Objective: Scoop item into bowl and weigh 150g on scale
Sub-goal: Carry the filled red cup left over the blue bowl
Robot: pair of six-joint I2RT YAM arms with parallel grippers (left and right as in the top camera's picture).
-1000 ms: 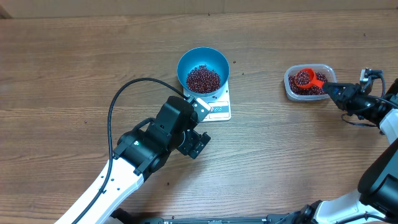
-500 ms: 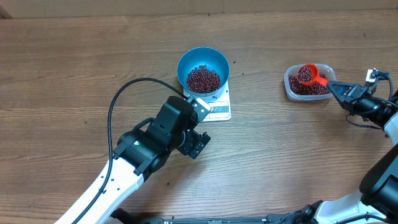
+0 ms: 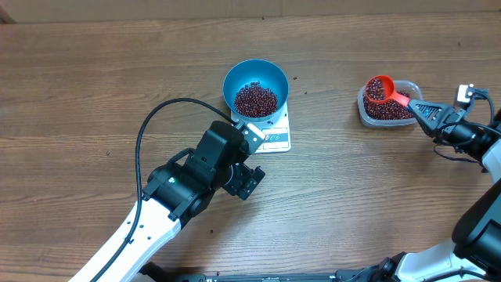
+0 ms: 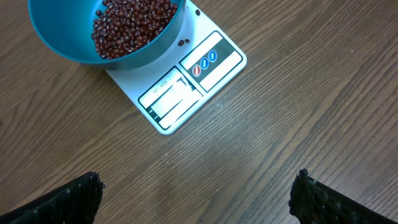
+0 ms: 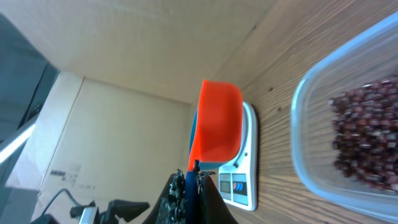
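My left pincer (image 4: 198,202) hangs with its fingers spread wide, holding nothing, above the wooden counter (image 3: 78,94) just on the near side of the small flat white rectangular scale (image 3: 275,139). On the scale sits the round deep blue bowl (image 3: 268,73), which holds a heap of dark red-brown beans (image 3: 256,100). Far right, my right pincer (image 3: 417,107) is clamped on the handle of a red plastic scoop (image 3: 380,89). The scoop is loaded with beans and sits above the left end of the clear plastic tub (image 3: 363,112).
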